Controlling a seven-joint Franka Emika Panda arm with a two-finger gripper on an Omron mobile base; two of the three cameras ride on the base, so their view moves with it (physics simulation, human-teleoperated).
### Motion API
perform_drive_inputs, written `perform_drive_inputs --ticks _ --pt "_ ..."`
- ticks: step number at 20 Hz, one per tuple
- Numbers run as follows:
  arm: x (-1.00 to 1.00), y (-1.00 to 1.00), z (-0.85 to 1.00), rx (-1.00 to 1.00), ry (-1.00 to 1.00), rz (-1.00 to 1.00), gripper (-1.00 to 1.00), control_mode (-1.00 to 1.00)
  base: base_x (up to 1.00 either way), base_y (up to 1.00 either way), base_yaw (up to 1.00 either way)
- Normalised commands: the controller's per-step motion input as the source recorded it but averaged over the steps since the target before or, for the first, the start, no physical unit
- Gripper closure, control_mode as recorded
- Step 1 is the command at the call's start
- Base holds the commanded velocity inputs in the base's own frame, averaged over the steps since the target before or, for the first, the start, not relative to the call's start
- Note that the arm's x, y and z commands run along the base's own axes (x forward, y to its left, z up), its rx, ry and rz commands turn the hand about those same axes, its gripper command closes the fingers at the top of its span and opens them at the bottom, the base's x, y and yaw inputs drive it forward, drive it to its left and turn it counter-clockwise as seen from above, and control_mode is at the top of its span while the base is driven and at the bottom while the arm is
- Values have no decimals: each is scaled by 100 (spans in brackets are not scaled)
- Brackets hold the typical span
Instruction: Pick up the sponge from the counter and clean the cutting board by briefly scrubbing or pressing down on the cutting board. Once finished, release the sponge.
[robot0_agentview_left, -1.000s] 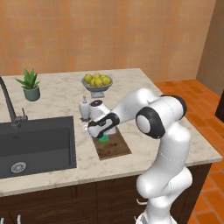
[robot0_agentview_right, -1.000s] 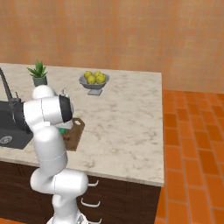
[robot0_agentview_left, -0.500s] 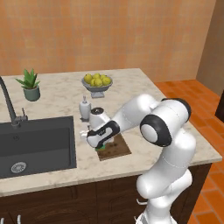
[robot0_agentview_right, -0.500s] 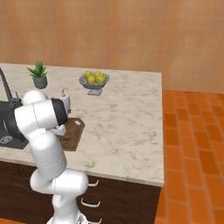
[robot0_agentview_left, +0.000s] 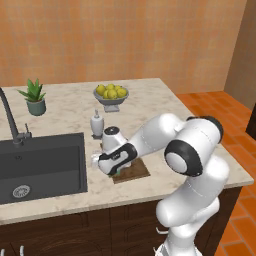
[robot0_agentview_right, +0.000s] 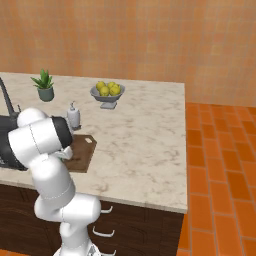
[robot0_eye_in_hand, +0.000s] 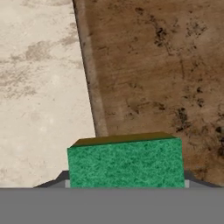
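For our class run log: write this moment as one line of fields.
phase: scrubbing | gripper: shut on green rectangular sponge | sponge over: dark brown speckled wooden cutting board, near its edge | beside: beige marbled stone counter

No text, label or number can be read anywhere.

green sponge (robot0_eye_in_hand: 126, 162); dark brown speckled cutting board (robot0_eye_in_hand: 166, 65); beige marbled counter (robot0_eye_in_hand: 39, 87).

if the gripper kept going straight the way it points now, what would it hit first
Most likely the cutting board. The gripper points down at it with the sponge held in its fingers, so the sponge would touch the dark wood first, near the board's edge by the counter. How much gap remains is unclear.
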Motion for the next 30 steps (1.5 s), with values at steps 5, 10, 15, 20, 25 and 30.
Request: perform_drive_inputs --ticks 5,10,15,20,25,30 --pt "-40 -44 -12 1 0 3 100 -100 0 0 0" --pt "28 -69 -13 0 2 0 100 -100 0 0 0" --pt "6 -72 -24 -2 0 0 100 -100 0 0 0" --pt "0 -84 -49 -2 0 0 100 -100 0 0 0" --pt "-6 -94 -60 -2 0 0 100 -100 0 0 0" --pt "-53 -97 -80 -4 0 1 100 -100 0 0 0"
